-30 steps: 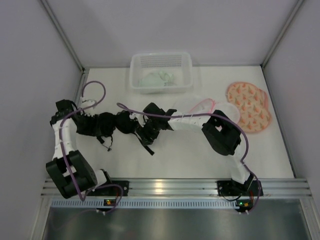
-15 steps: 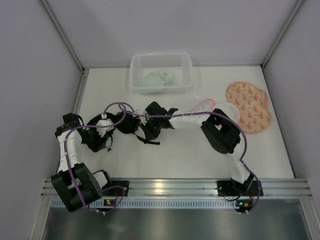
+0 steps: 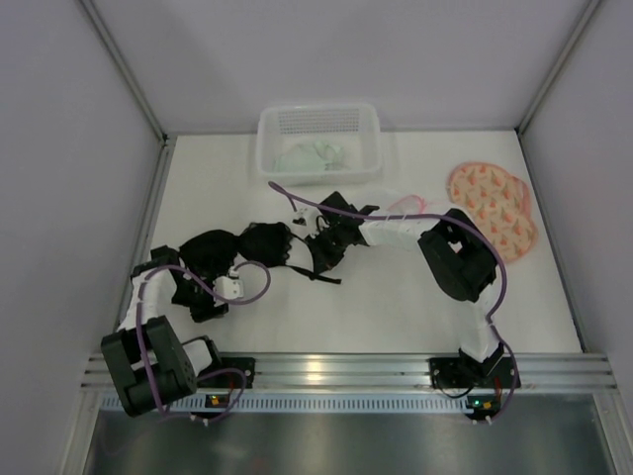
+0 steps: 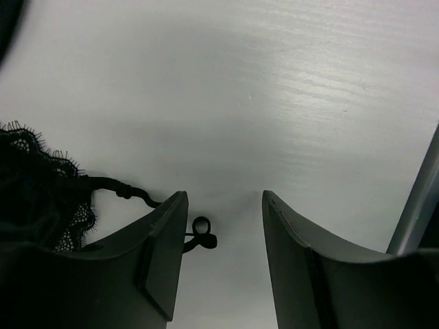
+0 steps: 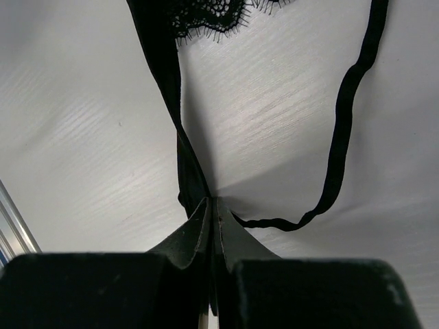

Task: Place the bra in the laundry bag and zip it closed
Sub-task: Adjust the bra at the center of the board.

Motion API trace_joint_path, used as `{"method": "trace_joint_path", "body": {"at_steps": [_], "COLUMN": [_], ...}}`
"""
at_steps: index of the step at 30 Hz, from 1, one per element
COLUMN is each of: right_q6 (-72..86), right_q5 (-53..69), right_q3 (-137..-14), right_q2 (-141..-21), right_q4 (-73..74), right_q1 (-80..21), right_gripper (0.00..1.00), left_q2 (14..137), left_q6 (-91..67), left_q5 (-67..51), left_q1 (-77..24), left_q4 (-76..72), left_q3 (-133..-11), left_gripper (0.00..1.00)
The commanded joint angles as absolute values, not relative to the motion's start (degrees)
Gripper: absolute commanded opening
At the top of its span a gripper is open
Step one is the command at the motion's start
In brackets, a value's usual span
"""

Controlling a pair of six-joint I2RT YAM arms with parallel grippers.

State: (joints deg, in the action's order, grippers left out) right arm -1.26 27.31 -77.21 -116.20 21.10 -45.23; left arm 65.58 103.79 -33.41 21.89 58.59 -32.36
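While the bra (image 3: pixel 265 243) lies flat on the table (image 3: pixel 396 307) on the near side of the white basket (image 3: pixel 318 127), nothing is bagged: the mesh laundry bag (image 3: pixel 391 203), near-right of that basket, looks unfilled, so loading and zipping both remain. The right gripper (image 5: pixel 211 202) reaches low, jaws pressed on the bra's black band. The left gripper (image 4: pixel 223 199) hovers at the cup edge farthest from the basket, jaws spread, holding nothing.

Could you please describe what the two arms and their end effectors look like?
The left arm and right arm share a build: white tubular links between bulky black joint housings, with a loose purple cable looped along each. The left end effector and right end effector each have two dark, smooth, tapering fingers.
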Motion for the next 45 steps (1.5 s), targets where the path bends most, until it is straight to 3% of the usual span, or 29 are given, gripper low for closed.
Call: {"method": "trace_joint_path", "body": {"at_steps": [1,13,16,24,34,37,42,45], "right_q6": [-1.8,-2.7,-2.7,-3.0,-3.0,-3.3,-4.1,-4.6], "right_q5": [29.2,29.3,29.1,29.2,29.3,29.3,28.8,28.5], "right_q3": [-76.4,-75.8,-75.8,-75.5,-75.0,-74.9,-74.4,-74.4], "right_q2": [-112.2,-110.7,-110.7,-110.4,-110.0,-110.0,-109.4,-109.0], "right_q4": [22.2,24.4,24.3,24.7,25.0,25.0,25.9,26.3], "right_q1": [-45.1,-43.3,-43.3,-42.6,-41.7,-41.5,-41.4,-41.4], "right_gripper": [0.0,0.0,0.0,0.0,0.0,0.0,0.0,0.0], "left_q2": [67.2,74.3,78.0,73.8,77.5,79.2,76.3,70.2], "left_q6": [106.9,95.8,99.4,107.9,112.6,110.7,108.7,107.3], "left_q5": [-33.6,-32.5,-28.4,-27.1,-23.8,-23.1,-26.0,-31.8], "left_q1": [21.0,21.1,21.1,21.3,21.1,20.3,19.9,19.7], "left_q4": [52.4,50.5,55.3,58.7,57.7,56.2,57.2,60.2], "left_q3": [-32.3,-43.0,-45.7,-41.6,-36.0,-36.1,-37.4,-38.0], "left_gripper": [0.52,0.5,0.47,0.47,0.5,0.42,0.0,0.0]}}
